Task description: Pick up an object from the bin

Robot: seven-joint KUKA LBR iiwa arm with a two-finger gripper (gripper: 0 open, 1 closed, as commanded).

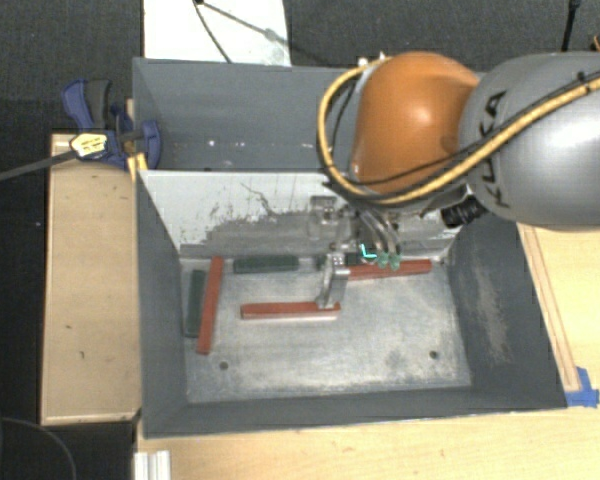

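Note:
My gripper (331,293) hangs below the orange cover, low in the middle of the bin. Its tip comes down at the right end of a flat red stick (288,311) that lies crosswise on the bin floor. Whether it touches the stick I cannot tell. Just behind and to the right lies a second red stick (412,266), partly hidden by the gripper body. A dark green stick (265,264) lies to the left of the gripper, near the back wall.
By the left wall a third red stick (209,306) lies lengthwise, with another dark green stick (194,303) beside it. The front and right of the bin floor show bare metal. The arm and its cables cover the bin's back right corner.

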